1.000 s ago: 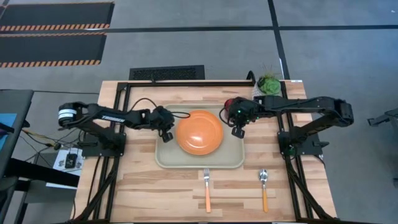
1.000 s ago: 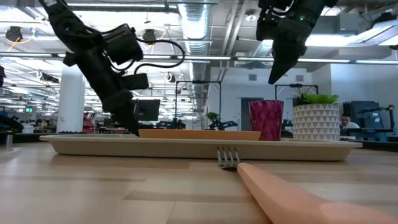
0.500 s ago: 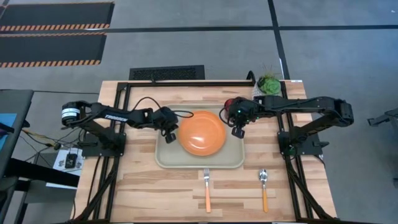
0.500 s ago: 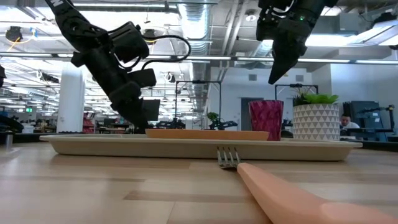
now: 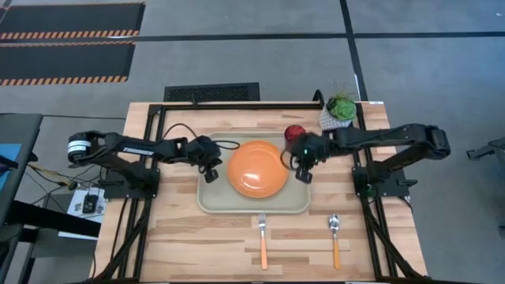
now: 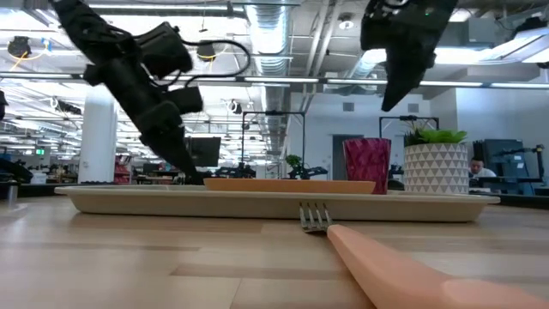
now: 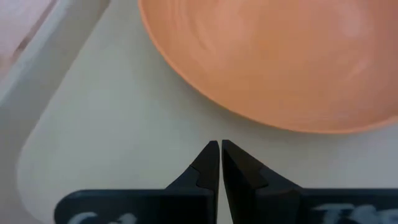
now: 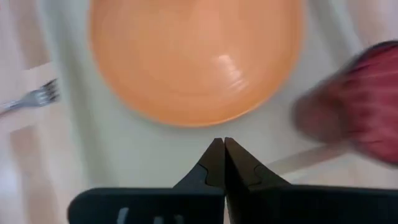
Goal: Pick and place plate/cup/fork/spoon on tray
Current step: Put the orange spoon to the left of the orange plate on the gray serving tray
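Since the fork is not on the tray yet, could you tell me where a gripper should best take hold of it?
Grip the fork across its slim orange handle, coming straight down from above. It lies flat on the wooden table just in front of the tray, tines toward the tray, with bare table either side of the handle for the fingers.

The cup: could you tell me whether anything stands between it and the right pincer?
Nothing visible does. The cup stands on the tray's far right corner, and the right pincer, shut, hangs above the tray's right edge just nearer than the cup. The plate lies off to the side, not between them.
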Motion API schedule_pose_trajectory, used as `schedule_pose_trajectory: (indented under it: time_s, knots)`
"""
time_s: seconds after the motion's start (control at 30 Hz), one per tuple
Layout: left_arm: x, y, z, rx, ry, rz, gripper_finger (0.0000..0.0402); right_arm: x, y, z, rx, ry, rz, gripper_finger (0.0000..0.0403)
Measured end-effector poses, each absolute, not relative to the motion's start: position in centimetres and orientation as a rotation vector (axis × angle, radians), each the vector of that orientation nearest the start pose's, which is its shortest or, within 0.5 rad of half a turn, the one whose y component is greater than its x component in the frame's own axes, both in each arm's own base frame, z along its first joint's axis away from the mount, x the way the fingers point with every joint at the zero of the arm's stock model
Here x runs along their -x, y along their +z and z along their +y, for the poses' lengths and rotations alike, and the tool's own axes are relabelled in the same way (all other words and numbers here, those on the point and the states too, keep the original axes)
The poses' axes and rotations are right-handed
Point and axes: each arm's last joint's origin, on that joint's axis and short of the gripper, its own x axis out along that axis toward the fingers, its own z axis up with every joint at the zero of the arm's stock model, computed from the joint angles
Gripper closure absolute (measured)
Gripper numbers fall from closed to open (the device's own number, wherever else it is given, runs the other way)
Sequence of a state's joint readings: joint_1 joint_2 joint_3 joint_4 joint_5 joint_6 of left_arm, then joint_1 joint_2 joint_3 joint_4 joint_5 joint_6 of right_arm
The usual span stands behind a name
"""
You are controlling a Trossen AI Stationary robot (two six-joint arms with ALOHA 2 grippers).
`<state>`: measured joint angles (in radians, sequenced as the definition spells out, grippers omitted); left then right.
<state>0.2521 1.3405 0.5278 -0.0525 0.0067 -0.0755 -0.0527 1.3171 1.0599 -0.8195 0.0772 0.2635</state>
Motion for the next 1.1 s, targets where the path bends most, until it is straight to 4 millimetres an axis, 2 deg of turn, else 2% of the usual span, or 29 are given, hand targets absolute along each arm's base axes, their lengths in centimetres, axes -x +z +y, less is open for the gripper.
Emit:
schedule_pose_trajectory:
  time_s: [0.13, 0.2, 0.37, 0.47, 0.63, 0.93, 1.1]
  knots:
    - [-21.2, 15.3, 5.4, 0.224, 0.244, 0.780, 0.0395, -25.0, 26.5, 2.0, -0.252, -0.197, 1.074, 0.0394]
    - [-20.6, 15.5, 5.2, 0.228, 0.243, 0.745, 0.0395, -24.5, 25.4, 3.7, -0.275, -0.175, 1.094, 0.0396]
    - [-19.7, 16.2, 5.0, 0.225, 0.231, 0.691, 0.0395, -21.8, 22.5, 7.7, -0.392, -0.090, 1.121, 0.0398]
    - [-19.5, 16.6, 4.8, 0.230, 0.205, 0.670, 0.0395, -19.7, 21.1, 9.0, -0.455, -0.073, 1.174, 0.0397]
    - [-19.5, 16.7, 4.8, 0.238, 0.180, 0.658, 0.0395, -17.4, 19.5, 9.3, -0.533, -0.122, 1.263, 0.0372]
    - [-19.5, 16.6, 4.7, 0.267, 0.178, 0.663, 0.0395, -15.4, 16.7, 8.3, -0.557, -0.113, 1.467, 0.0250]
    - [-19.5, 16.6, 4.7, 0.274, 0.164, 0.665, 0.0395, -14.5, 15.1, 8.0, -0.595, -0.064, 1.485, 0.0220]
